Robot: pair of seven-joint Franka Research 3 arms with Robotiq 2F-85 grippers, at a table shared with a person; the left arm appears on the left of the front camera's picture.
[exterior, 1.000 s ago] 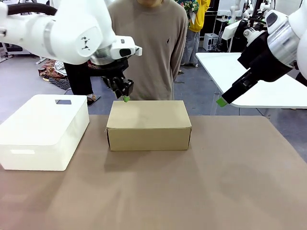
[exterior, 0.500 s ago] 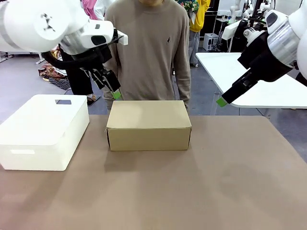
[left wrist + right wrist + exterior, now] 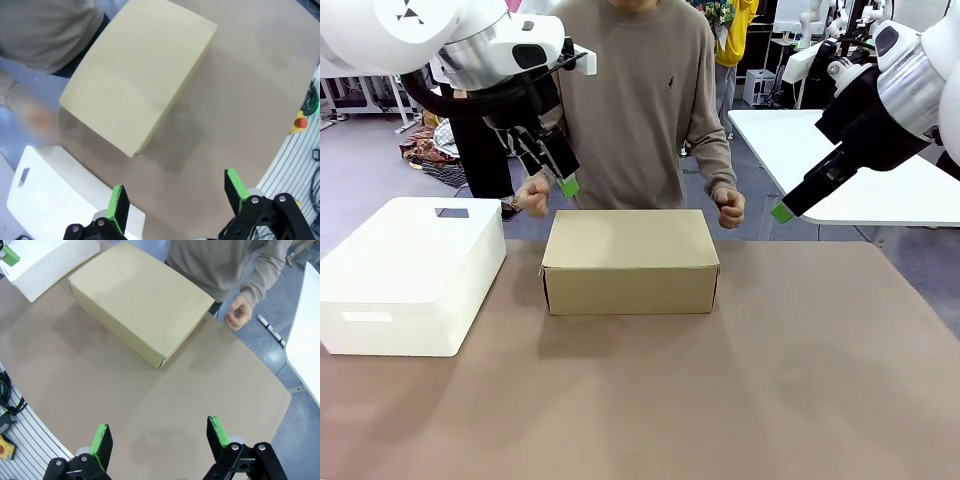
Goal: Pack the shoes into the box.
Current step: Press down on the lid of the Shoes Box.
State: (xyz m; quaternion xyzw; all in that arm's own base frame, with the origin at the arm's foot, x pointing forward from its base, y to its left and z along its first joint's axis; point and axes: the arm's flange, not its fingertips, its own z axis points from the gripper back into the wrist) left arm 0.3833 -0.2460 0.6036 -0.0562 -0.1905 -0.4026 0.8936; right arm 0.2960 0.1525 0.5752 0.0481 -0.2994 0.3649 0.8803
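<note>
The tan-brown cardboard shoebox [image 3: 630,260] sits with its flap lid down flat in the middle of the brown table [image 3: 740,400], just beside the larger white rounded box [image 3: 410,275] on its left, so the packing looks done or close to it. The left gripper [image 3: 563,184] hangs above the shoebox's far left corner with its green-padded fingers spread apart and empty; the right gripper [image 3: 160,437] is raised well off to the right, jaws likewise apart and empty. The person's hands [image 3: 728,208] hover in loose fists behind the shoebox. If the lid needs seating, a flat press along its front edge would serve best, clear of those hands. The cardboard looks plain, matte, crisp-edged and undented
</note>
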